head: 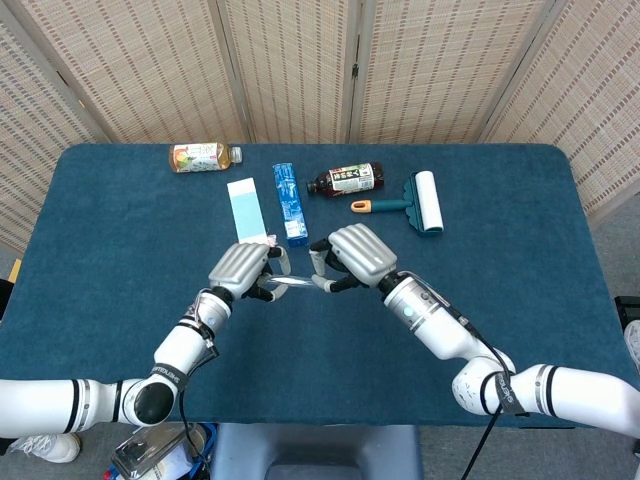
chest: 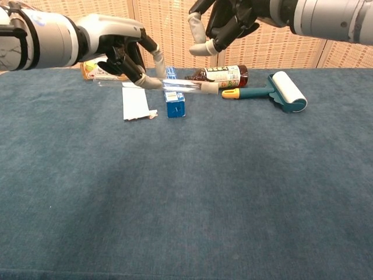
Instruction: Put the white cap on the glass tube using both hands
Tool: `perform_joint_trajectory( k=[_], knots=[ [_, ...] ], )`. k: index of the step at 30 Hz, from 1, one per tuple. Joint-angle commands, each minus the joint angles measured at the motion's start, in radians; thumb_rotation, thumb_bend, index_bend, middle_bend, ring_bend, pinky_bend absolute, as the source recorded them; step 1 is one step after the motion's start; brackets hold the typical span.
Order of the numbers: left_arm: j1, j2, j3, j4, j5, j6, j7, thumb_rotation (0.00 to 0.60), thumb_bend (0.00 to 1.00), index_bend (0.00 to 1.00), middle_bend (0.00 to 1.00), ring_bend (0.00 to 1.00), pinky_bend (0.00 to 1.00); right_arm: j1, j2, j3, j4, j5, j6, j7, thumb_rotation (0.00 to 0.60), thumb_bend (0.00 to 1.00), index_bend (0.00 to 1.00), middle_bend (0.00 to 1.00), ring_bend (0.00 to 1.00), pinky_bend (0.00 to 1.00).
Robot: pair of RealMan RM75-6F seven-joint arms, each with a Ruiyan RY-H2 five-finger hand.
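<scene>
My left hand point(chest: 119, 49) pinches the glass tube point(chest: 154, 84) between its fingers point(chest: 148, 83), holding it roughly level above the bench point(chest: 233, 175), in front of the blue box point(chest: 174, 102). The white cap point(chest: 210, 87) sits on the tube's right end. My right hand point(chest: 230, 23) hovers above that capped end, its fingers point(chest: 198, 49) apart and curved, holding nothing; in the head view, the right hand point(head: 355, 255) faces the left hand point(head: 240, 268) with the tube point(head: 290, 283) spanning the gap. At the far side of the bench lie a white card point(chest: 135, 104), a dark bottle point(chest: 224, 76), a tea bottle point(head: 203, 156) and a lint roller point(chest: 280, 90).
</scene>
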Motion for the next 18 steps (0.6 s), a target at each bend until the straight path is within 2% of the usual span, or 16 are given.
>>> perform_joint_trajectory(
  k=[1, 4, 9, 18],
  knots=[
    [0.0, -0.005, 0.012, 0.01, 0.003, 0.002, 0.01, 0.6, 0.4, 0.64, 1.0, 1.0, 1.0, -0.006, 0.005, 0.001, -0.002, -0.001, 0.006, 0.002, 0.6, 0.34, 0.63, 1.0, 1.0, 1.0],
    [0.0, -0.015, 0.037, 0.037, 0.009, 0.009, 0.036, 0.6, 0.4, 0.64, 1.0, 1.0, 1.0, -0.022, 0.028, -0.001, -0.014, -0.009, 0.022, 0.003, 0.6, 0.3, 0.59, 1.0, 1.0, 1.0],
    [0.008, -0.053, 0.074, 0.104, 0.024, 0.015, 0.06, 0.6, 0.4, 0.64, 1.0, 1.0, 1.0, -0.065, 0.1, -0.016, -0.048, -0.016, 0.049, -0.013, 0.6, 0.3, 0.56, 1.0, 1.0, 1.0],
    [0.035, -0.148, 0.117, 0.284, 0.063, -0.048, 0.034, 0.6, 0.4, 0.65, 1.0, 1.0, 1.0, -0.186, 0.261, -0.071, -0.116, -0.019, 0.117, -0.039, 0.6, 0.29, 0.51, 1.0, 1.0, 1.0]
  ],
)
